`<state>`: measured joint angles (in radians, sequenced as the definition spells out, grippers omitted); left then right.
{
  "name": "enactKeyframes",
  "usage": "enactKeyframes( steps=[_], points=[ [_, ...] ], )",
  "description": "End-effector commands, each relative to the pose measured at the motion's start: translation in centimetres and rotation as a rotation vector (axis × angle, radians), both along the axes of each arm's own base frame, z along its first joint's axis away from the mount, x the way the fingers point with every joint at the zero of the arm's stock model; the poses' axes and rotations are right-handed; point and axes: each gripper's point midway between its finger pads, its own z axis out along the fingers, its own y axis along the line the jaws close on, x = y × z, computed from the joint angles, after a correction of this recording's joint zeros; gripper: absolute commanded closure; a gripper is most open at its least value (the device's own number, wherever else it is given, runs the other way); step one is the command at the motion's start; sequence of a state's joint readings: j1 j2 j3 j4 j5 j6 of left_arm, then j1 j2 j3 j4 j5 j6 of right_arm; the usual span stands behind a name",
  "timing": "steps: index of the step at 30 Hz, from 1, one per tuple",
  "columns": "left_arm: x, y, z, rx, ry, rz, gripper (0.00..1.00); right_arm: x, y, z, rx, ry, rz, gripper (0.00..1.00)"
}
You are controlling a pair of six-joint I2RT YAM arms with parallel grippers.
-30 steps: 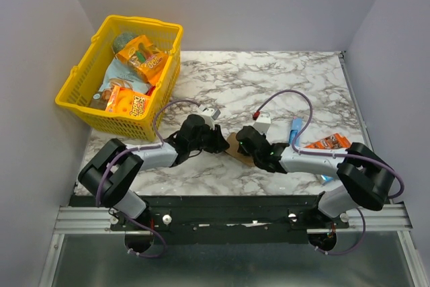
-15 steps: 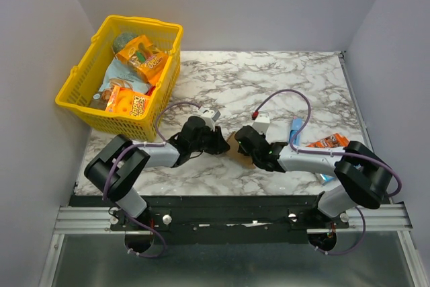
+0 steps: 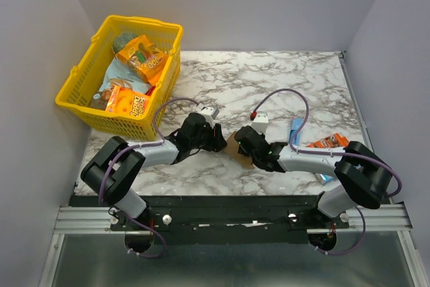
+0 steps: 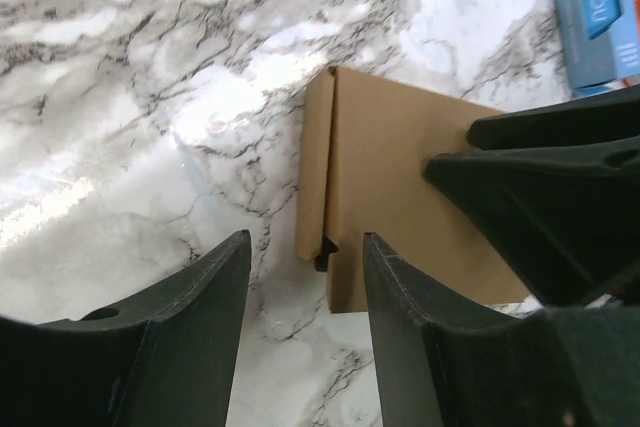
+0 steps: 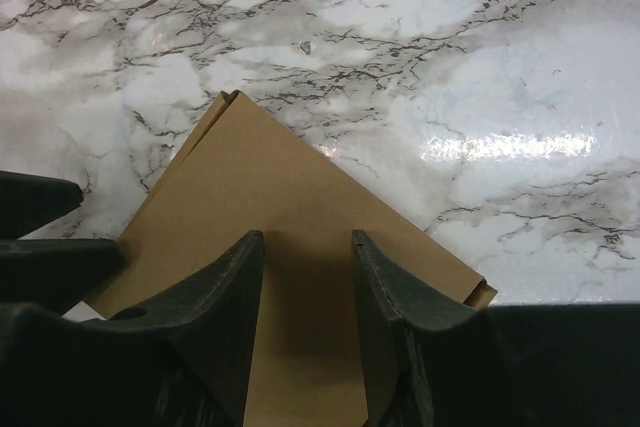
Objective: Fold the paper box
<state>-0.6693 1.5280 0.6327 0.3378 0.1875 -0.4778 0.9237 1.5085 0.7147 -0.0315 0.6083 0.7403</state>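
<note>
Site: marble table [image 3: 282,85], both my arms reaching in to meet at its near middle.
Paper box [image 4: 400,187]: plain brown card, lying flat on the marble between my two wrists, just ahead of the bases.
Left gripper [image 4: 307,242]: jaws spread, nothing pinched. The box's near-left corner shows in the gap between them. Whether the tips touch it, I cannot tell.
Right gripper [image 5: 307,239]: jaws spread over the broad panel, card running under the gap. It is not pinching; it looks set down onto the sheet, but I can't confirm contact.
Narrow flap [image 4: 314,157]: a folded strip along the box edge facing my left jaws, with a small notch at its near end.
Bearing: from the left jaws the box lies ahead and to the right. From the right jaws it lies directly beneath and ahead.
Long axis: in the right wrist view the long edges run on a diagonal, far-left to near-right.
Nearer arm: right for the panel, left for the flap.
Step, as I judge it: right pins, left works the flap over.
Risk: the card may slide on the slick marble.
Bystanders: blue packet [image 4: 590,7] just past the box; orange snack packet [image 3: 329,142] beside it; yellow basket [image 3: 111,120] well apart, far left.
</note>
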Motion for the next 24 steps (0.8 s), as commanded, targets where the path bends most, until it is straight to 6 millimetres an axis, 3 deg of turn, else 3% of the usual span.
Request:
enactKeyframes(
  steps=[1, 3, 8, 17, 21, 24],
  points=[
    [0.5, -0.7, -1.1, -0.004, 0.011, -0.019, 0.44, -1.3, -1.5, -1.6, -0.09, 0.067, 0.016, 0.51],
    [0.6, -1.0, -1.4, -0.006, 0.013, -0.032, 0.45, -1.3, -1.4, -1.6, -0.088, 0.065, 0.019, 0.51],
    [0.5, 0.3, -4.2, 0.08, 0.055, 0.002, 0.6, -1.4, -1.3, -1.5, -0.09, 0.065, 0.023, 0.51],
    [-0.2, 2.3, -7.1, 0.219, 0.113, 0.024, 0.64, -1.3, -0.8, -1.2, -0.118, 0.048, 0.053, 0.48],
    [-0.3, 1.7, -6.2, 0.18, 0.099, 0.008, 0.62, -1.4, -0.3, 0.3, -0.153, -0.007, 0.093, 0.39],
    [0.3, 0.5, -3.5, 0.111, 0.072, 0.001, 0.58, -1.7, 0.4, 2.3, -0.169, -0.062, 0.146, 0.3]
  ],
)
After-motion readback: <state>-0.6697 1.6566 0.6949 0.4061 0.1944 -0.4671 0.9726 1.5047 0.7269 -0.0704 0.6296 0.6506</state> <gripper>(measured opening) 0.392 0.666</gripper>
